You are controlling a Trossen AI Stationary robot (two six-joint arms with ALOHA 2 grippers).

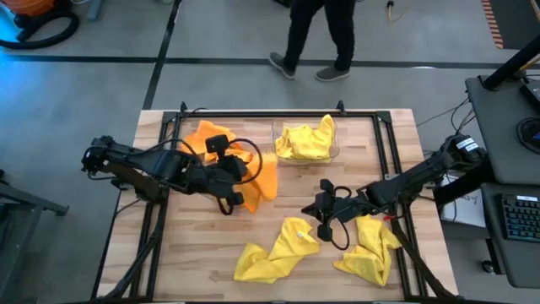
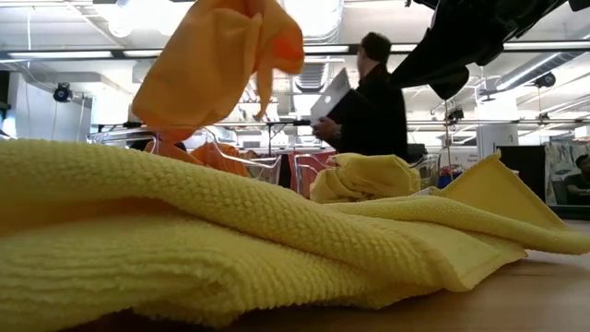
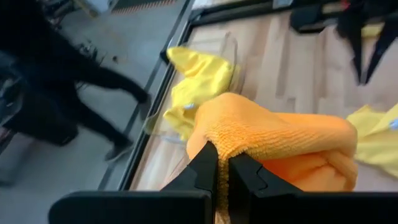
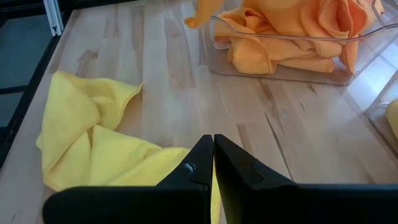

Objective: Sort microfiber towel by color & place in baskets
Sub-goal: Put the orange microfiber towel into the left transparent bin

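My left gripper (image 1: pixel 240 196) (image 3: pixel 217 163) is shut on an orange towel (image 1: pixel 263 176) (image 2: pixel 212 65), which is lifted above the table between the two clear baskets. The left basket (image 1: pixel 192 135) (image 4: pixel 348 68) holds orange towels; the right basket (image 1: pixel 336 154) (image 3: pixel 233 53) holds a yellow towel (image 1: pixel 305 142). My right gripper (image 1: pixel 321 221) (image 4: pixel 213 144) is shut, raised over the table's near right part, above the edge of a yellow towel (image 1: pixel 283 245) (image 4: pixel 87 143) that lies crumpled on the wood. Another yellow towel (image 1: pixel 371 252) lies near the right edge. My left gripper pinches a bunched fold (image 3: pixel 225 138) of the orange towel between its two fingers. The towel is lifted clear of the table and hangs in slack folds below and beyond the fingers. My right gripper's shut fingertips are over the yellow towel's edge (image 4: pixel 168 155); they do not touch it.
A black metal frame (image 1: pixel 253 112) runs around the tabletop. A person (image 1: pixel 316 34) walks on the floor past the far edge and shows in the low view (image 2: pixel 373 101). Bare wood (image 1: pixel 287 190) lies between the baskets and the loose yellow towels.
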